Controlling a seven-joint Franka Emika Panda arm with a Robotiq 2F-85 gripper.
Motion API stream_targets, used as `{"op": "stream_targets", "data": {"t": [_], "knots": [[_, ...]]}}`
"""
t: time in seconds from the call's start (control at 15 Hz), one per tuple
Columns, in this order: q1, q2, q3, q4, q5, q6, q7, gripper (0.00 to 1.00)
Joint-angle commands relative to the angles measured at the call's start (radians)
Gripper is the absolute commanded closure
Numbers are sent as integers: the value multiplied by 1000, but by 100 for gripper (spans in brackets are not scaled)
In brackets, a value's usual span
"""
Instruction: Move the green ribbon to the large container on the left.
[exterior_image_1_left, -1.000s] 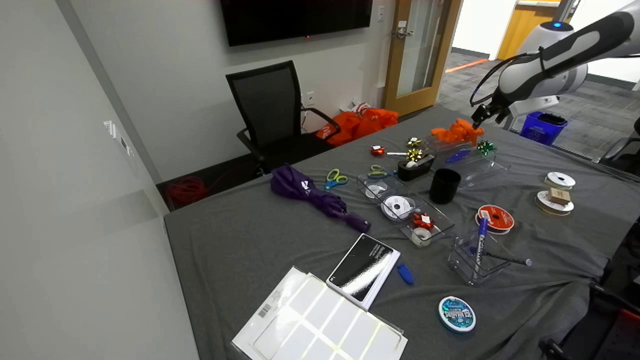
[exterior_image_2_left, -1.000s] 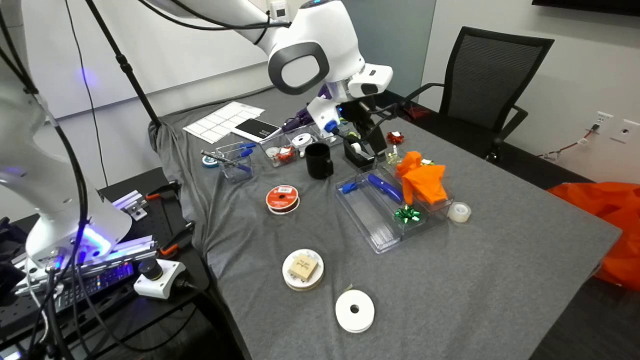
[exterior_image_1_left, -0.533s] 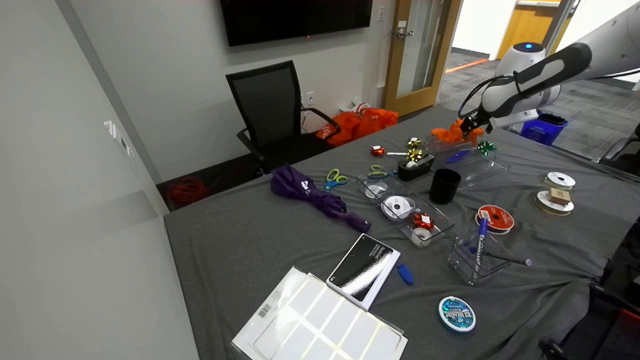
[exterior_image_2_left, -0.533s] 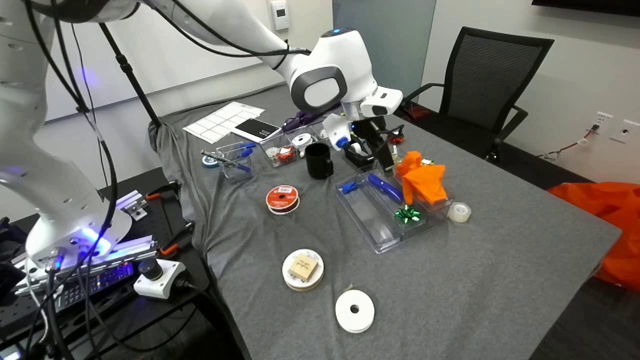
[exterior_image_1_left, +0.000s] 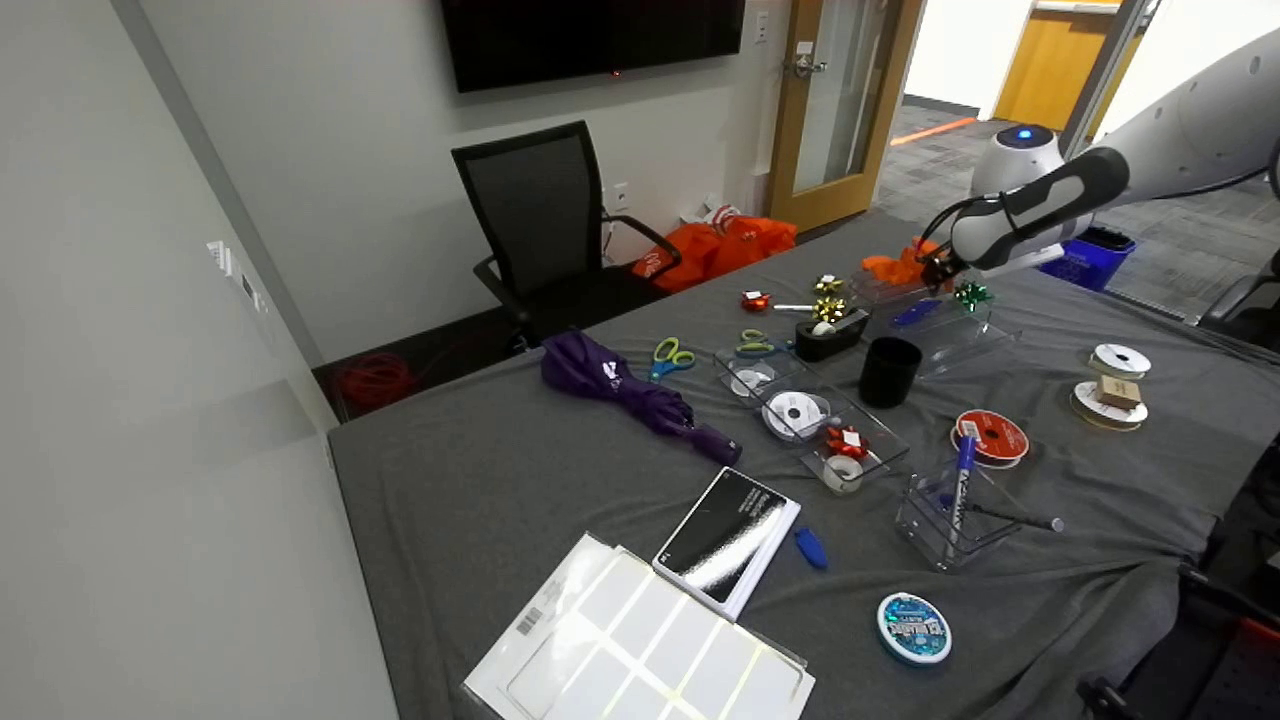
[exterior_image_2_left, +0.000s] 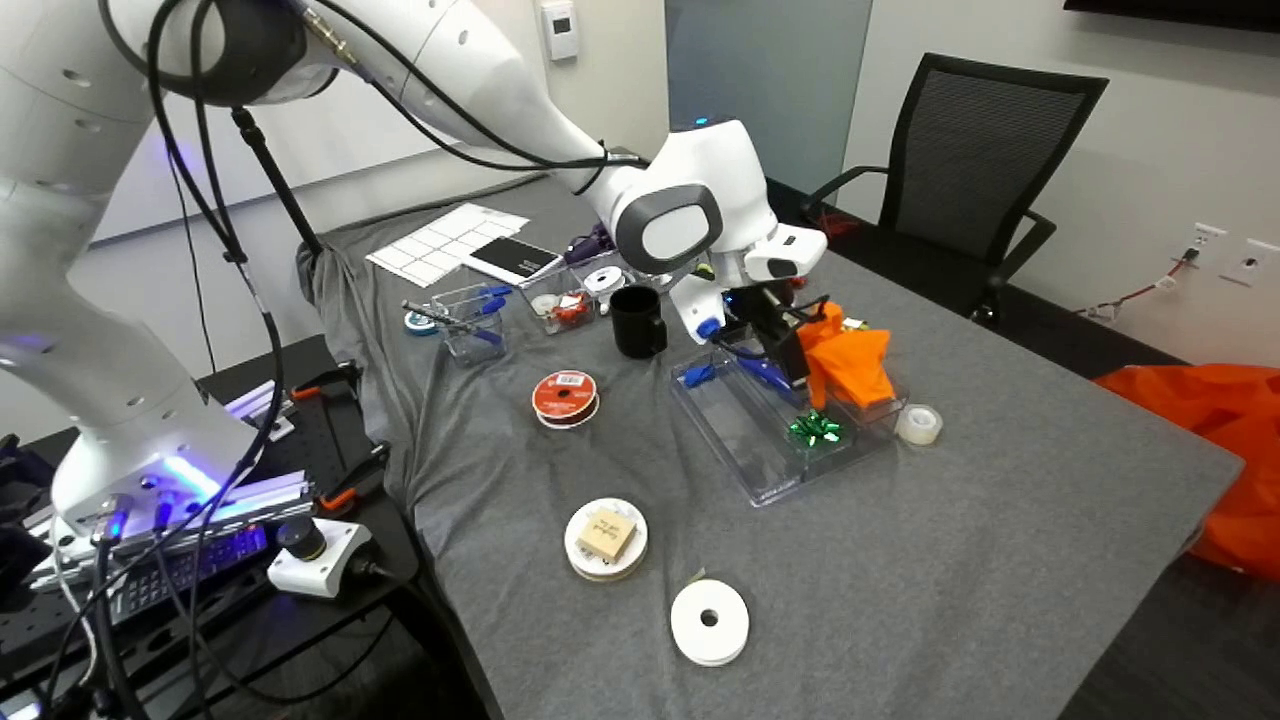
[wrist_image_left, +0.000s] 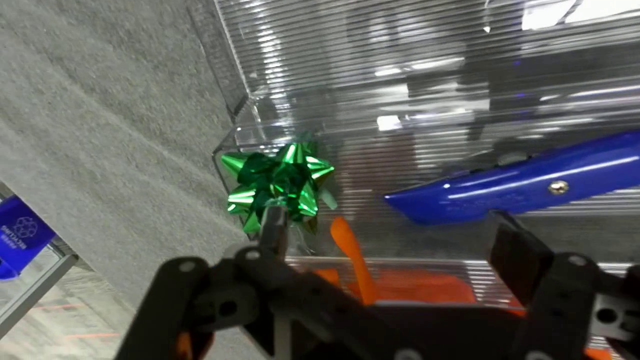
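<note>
The green ribbon is a shiny green bow (exterior_image_1_left: 972, 295). It lies at one end of a clear plastic tray (exterior_image_2_left: 735, 440), as both exterior views show (exterior_image_2_left: 815, 428). In the wrist view the bow (wrist_image_left: 280, 180) is at the tip of the left finger; I cannot tell if they touch. My gripper (wrist_image_left: 388, 222) is open, with nothing held between its fingers. In an exterior view the gripper (exterior_image_2_left: 797, 382) is low over the tray, beside the orange cloth and above the blue knife. The large clear container is in view, beside the bow's compartment.
An orange cloth (exterior_image_2_left: 850, 365) and a blue knife (wrist_image_left: 525, 185) lie close by the gripper. A black mug (exterior_image_2_left: 637, 322), tape dispenser (exterior_image_1_left: 832, 338) and tape roll (exterior_image_2_left: 919, 424) stand near the tray. Ribbon spools (exterior_image_2_left: 709, 622) lie on the table. A blue bin (exterior_image_1_left: 1090, 257) stands on the floor.
My gripper has come down and moved away from the tape dispenser to over the tray, closer to the green bow. The objects on the table have not moved.
</note>
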Motion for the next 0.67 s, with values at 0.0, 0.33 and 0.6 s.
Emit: {"op": "stream_targets", "data": {"t": [0.0, 0.33, 0.6], "knots": [[4, 81, -43, 82, -41, 6, 35, 0], [10, 143, -88, 144, -70, -2, 63, 0], [13, 171, -109, 178, -86, -8, 81, 0]]}}
